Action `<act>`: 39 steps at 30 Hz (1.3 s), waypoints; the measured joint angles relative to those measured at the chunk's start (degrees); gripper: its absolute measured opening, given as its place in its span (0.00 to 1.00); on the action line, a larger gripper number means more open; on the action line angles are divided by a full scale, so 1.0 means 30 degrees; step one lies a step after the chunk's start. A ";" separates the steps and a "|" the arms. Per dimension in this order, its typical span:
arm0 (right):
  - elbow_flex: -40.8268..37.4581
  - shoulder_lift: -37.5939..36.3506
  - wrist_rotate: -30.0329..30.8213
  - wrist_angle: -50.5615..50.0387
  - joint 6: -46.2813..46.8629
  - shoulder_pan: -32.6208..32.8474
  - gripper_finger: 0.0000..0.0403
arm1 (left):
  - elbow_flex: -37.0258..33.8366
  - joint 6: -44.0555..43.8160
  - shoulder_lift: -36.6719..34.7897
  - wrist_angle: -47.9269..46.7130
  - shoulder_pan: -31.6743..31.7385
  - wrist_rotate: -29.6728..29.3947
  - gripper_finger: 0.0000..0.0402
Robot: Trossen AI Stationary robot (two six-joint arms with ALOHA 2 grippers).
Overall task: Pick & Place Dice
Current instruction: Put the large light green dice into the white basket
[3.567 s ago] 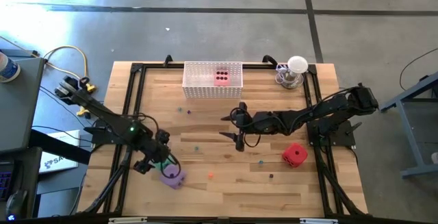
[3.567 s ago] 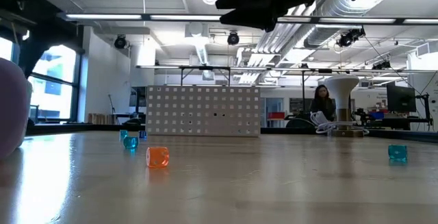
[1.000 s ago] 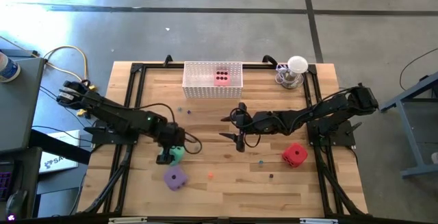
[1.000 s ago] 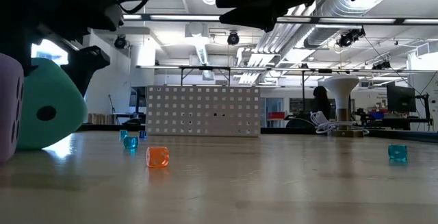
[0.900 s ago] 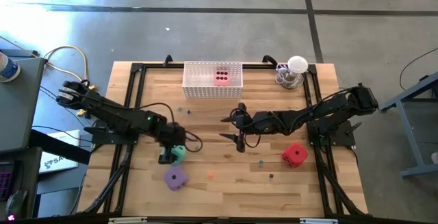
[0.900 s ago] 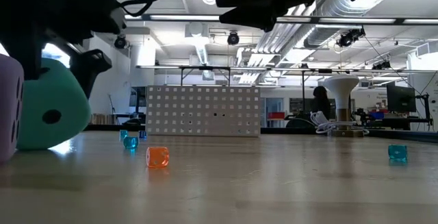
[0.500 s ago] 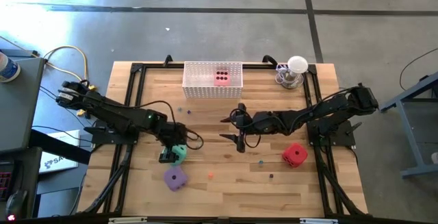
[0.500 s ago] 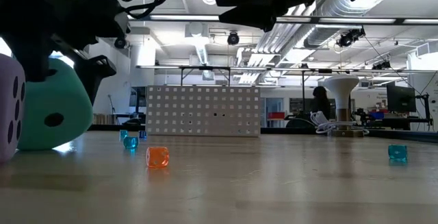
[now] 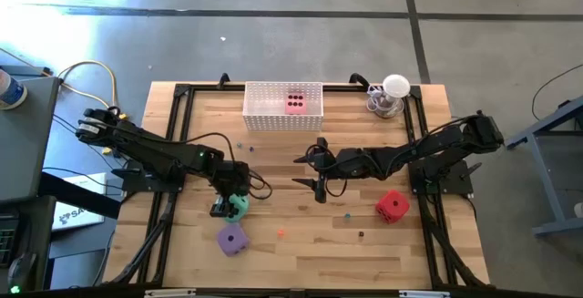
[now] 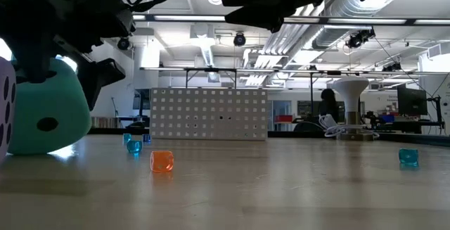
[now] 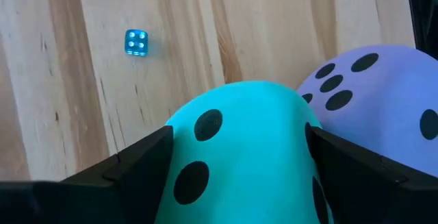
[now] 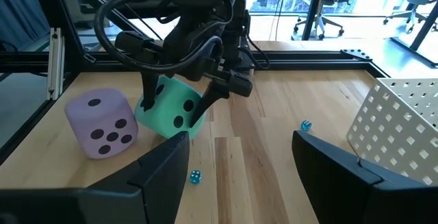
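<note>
The white perforated basket (image 9: pixel 283 104) at the table's (image 9: pixel 301 252) far edge is the landmark here. The pink die (image 9: pixel 295 103) lies inside it, a 6-pip face up. Lettering shows on the white box left of the table.

Toward the near-left of the basket, the left gripper (image 9: pixel 228 205) is down over the green die (image 9: pixel 237 207), 1 dark finger on each side of it. In the left wrist view both fingers (image 11: pixel 137 166) lie against the die's flanks, so the jaws look set around it; whether they press firmly cannot be told. The die rests on the wood in the low view (image 10: pixel 48 114).

The purple die (image 9: pixel 232 237) sits just nearer the front than the green one, farther from the basket, a 1-pip face up.

The right gripper (image 9: pixel 316 181) hangs over the table's middle, in front of the basket, its jaws parted and holding nothing.

The red die (image 9: pixel 393 206) lies to the near-right of the basket, beside the right arm. A white lamp-like stand (image 9: pixel 393 95) is just right of the basket.
</note>
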 joint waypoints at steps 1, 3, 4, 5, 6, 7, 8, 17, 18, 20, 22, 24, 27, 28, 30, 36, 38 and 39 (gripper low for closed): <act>0.0000 0.0000 0.0000 0.0000 0.0000 0.0000 0.62 | 0.0113 0.0072 -0.0007 -0.0017 0.0000 0.0020 0.77; 0.0000 0.0000 0.0000 0.0007 0.0000 0.0000 0.62 | 0.0449 0.0367 -0.0094 -0.0092 -0.0036 0.0065 0.76; 0.0000 0.0000 0.0005 0.0007 0.0000 0.0000 0.62 | 0.0623 0.0527 -0.0170 -0.0201 -0.0096 0.0019 0.76; 0.0000 0.0000 0.0005 0.0014 0.0000 0.0000 0.62 | 0.0869 0.0724 -0.0272 -0.0413 -0.0127 -0.0130 0.76; 0.0000 0.0000 0.0007 0.0022 0.0000 0.0000 0.62 | 0.1152 0.0896 -0.0415 -0.0700 -0.0148 -0.0336 0.76; 0.0000 0.0000 0.0007 0.0022 0.0000 0.0000 0.62 | 0.1454 0.1012 -0.0539 -0.1054 -0.0160 -0.0548 0.76; 0.0000 0.0000 0.0007 0.0031 0.0000 0.0000 0.62 | 0.1783 0.1144 -0.0685 -0.1668 -0.0161 -0.0885 0.76; 0.0000 0.0000 0.0007 0.0030 0.0000 0.0000 0.62 | 0.5425 0.2879 -0.1286 -0.4967 -0.0488 -0.3699 0.73; 0.0000 0.0000 0.0007 0.0036 0.0000 0.0000 0.62 | 0.6009 0.3072 -0.1328 -0.5282 -0.0493 -0.4291 0.71; 0.0000 0.0000 0.0007 0.0029 0.0000 0.0000 0.62 | 0.7104 0.3457 -0.1355 -0.6083 -0.0302 -0.5234 0.68; 0.0000 0.0000 0.0007 0.0029 0.0000 0.0000 0.62 | 0.7937 0.3736 -0.1348 -0.6776 -0.0046 -0.5305 0.64; 0.0000 0.0000 0.0007 0.0029 0.0000 0.0000 0.62 | 0.8436 0.3558 -0.1355 -0.6927 0.0115 -0.5310 0.59; 0.0000 0.0000 0.0007 0.0022 0.0000 0.0000 0.62 | 0.8562 0.3165 -0.1355 -0.7284 0.0160 -0.5404 0.55; 0.0000 0.0000 0.0007 0.0022 0.0000 0.0000 0.62 | 0.8562 0.2810 -0.1355 -0.7349 0.0153 -0.5512 0.54; 0.0000 0.0000 0.0007 0.0015 0.0000 0.0000 0.62 | 0.8562 0.1820 -0.1355 -0.7362 0.0146 -0.6104 0.54; 0.0000 0.0000 0.0007 0.0012 0.0000 0.0000 0.62 | 0.8562 -0.0554 -0.1355 -0.7475 0.0160 -0.7926 0.54; 0.0000 0.0000 0.0007 0.0015 0.0000 0.0000 0.62 | 0.8562 -0.0210 -0.1315 -0.7522 0.0160 -0.7884 0.55; 0.0000 0.0000 0.0007 0.0015 0.0000 0.0000 0.62 | 0.8562 -0.0223 -0.1281 -0.7516 0.0160 -0.7915 0.56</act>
